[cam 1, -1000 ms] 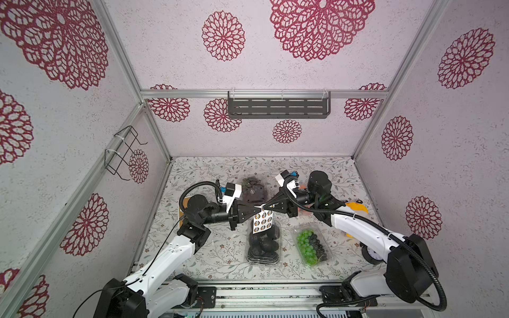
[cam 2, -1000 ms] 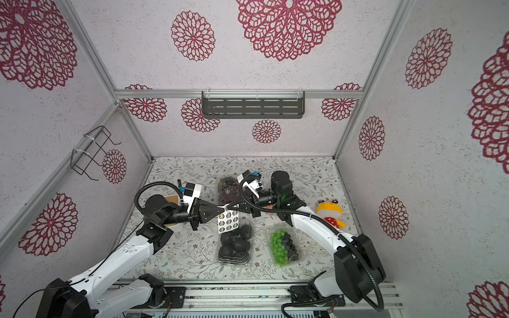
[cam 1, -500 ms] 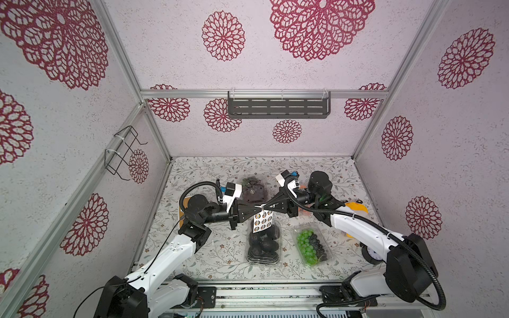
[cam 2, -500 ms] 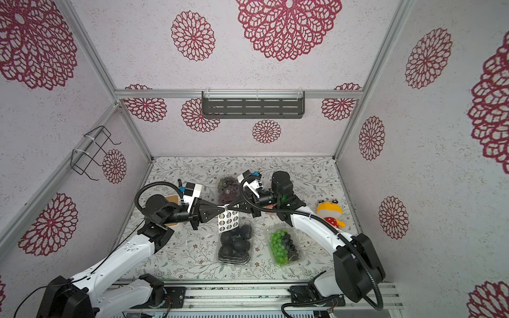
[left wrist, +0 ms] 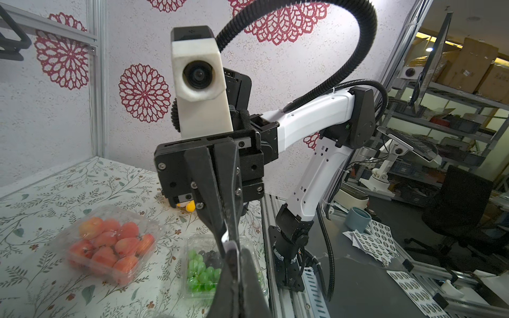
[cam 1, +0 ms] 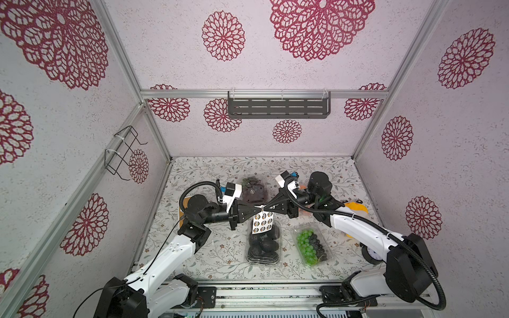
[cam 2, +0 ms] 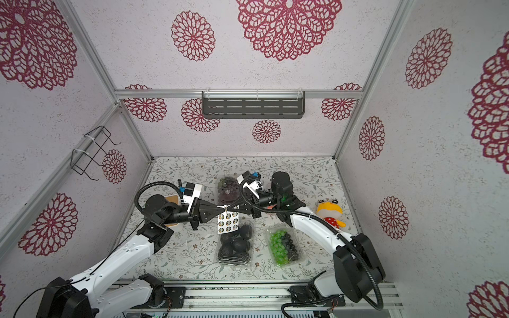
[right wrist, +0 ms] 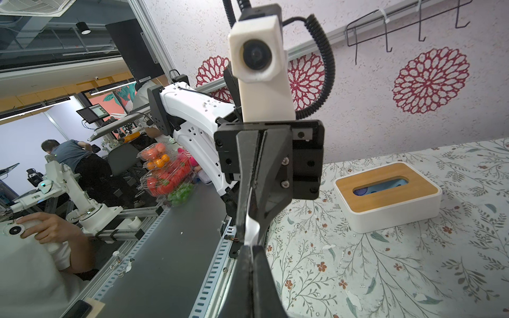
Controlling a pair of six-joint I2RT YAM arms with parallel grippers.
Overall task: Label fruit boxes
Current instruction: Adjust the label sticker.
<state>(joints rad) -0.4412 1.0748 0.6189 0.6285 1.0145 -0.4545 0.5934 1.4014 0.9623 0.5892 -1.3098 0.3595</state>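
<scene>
Writing: none readable anywhere. Print on the stickers is too small to make out.
Sticker sheet (cam 1: 262,222): white paper with a grid of round dark stickers. It hangs tilted in the air from its top edge, just over the black fruit box.
Left gripper (cam 1: 258,208): black wedge fingers pressed together on the sheet's top edge. In the right wrist view a white strip of paper runs out between them.
Right gripper (cam 1: 266,206): same black wedges, pressed together, tip to tip with the left one and nipping the same edge.
Purple grape box (cam 1: 253,190): clear plastic clamshell, lid down, dark purple grapes. On the table behind the gripper tips.
Black fruit box (cam 1: 263,249): clear clamshell with rounded corners and glossy round black fruit, toward the front edge.
Green grape box (cam 1: 311,246): clear clamshell, green grapes along one side and black along the other. Angled, just beside the black fruit box on the right arm's side.
Strawberry box (left wrist: 110,245): crinkly clear clamshell with orange-red fruit. Behind the green grape box, mostly under the right arm in both top views.
Table (cam 1: 220,256): cloth printed with grey-green sprigs and small brown flowers.
White box (right wrist: 385,190): rounded white body, wooden lid with an oval slot, on the left arm's side.
Plush toy (cam 2: 329,213): yellow and soft, near the right wall.
Walls (cam 1: 303,137): rough pale finish with dark red lace-flower prints.
Shelf (cam 1: 278,108): dark, slotted, on the back wall.
Wire rack (cam 1: 124,154): black, on the left wall.
</scene>
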